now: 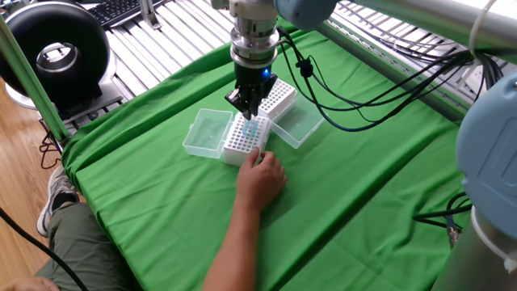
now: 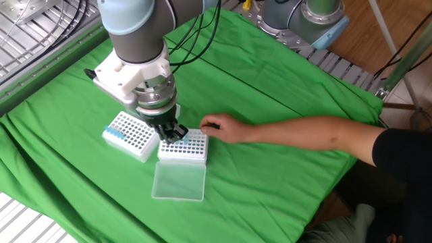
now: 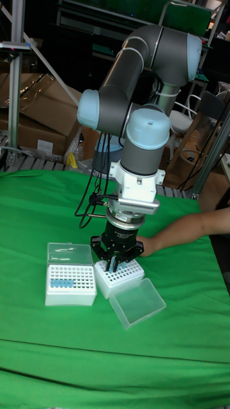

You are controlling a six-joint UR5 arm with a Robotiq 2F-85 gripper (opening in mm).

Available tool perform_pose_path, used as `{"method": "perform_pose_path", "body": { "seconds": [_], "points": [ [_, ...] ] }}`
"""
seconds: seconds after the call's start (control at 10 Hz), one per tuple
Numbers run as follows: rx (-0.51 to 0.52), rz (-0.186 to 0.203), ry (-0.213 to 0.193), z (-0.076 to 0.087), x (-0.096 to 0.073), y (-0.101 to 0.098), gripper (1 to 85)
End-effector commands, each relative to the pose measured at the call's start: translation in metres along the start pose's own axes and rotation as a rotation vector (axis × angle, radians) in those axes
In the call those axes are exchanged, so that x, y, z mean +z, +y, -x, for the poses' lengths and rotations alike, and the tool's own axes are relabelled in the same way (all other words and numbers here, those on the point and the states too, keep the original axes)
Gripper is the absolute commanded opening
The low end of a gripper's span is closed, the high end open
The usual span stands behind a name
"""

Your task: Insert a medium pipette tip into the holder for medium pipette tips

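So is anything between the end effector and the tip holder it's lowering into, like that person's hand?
Only blue tips sit between them. The end effector hangs directly over the tip holder, lid open beside it. The person's hand rests against the holder's near edge, beside the descent path rather than under it, but close.
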State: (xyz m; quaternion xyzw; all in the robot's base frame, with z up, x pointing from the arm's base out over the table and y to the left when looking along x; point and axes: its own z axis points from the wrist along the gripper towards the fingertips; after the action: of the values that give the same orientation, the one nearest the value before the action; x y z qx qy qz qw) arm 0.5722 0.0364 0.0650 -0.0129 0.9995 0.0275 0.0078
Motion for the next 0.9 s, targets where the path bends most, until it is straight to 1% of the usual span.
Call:
{"method": "perform_pose_path", "body": {
  "seconds": [0.0, 0.2, 0.4, 0.5, 0.7, 0.8],
  "points": [
    [0.021, 0.021, 0.001, -0.0011, -0.0005, 0.0048, 19.3],
    [0.03, 0.022, 0.004, -0.0025, -0.0001, 0.0057, 17.3],
    [0.044, 0.022, 0.006, -0.0029, 0.0001, 0.0058, 13.0],
    [0.047, 0.015, 0.007, -0.0033, 0.0002, 0.0036, 8.7],
    [0.052, 0.009, 0.013, -0.004, -0.001, 0.0011, 4.3],
    [0.058, -0.001, 0.018, -0.0051, -0.0027, -0.0004, 2.7]
  ]
}}
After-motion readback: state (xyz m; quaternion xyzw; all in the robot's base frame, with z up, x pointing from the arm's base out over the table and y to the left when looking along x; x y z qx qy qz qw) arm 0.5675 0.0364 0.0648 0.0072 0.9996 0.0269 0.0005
